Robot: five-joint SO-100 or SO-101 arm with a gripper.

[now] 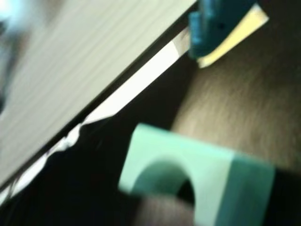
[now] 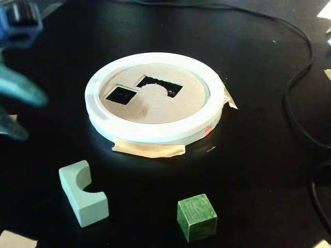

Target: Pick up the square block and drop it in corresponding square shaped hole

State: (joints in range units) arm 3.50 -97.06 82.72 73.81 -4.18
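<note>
The dark green square block [image 2: 196,217] sits on the black table at the front, right of centre. The white ring board [image 2: 150,135] lies in the middle, with a square hole [image 2: 120,94] on its left part. My gripper [image 2: 31,116] is at the left edge of the fixed view, blurred, well away from the block and left of the board. Its teal fingers [image 2: 20,88] stand apart with nothing between them. In the wrist view only one teal finger [image 1: 211,23] shows at the top. The square block is out of the wrist view.
A pale green arch block [image 2: 83,195] lies at the front left and also shows in the wrist view [image 1: 207,179]. The board has an arch-shaped hole [image 2: 161,85] and is taped down [image 2: 147,150]. Black cables [image 2: 295,103] run along the right.
</note>
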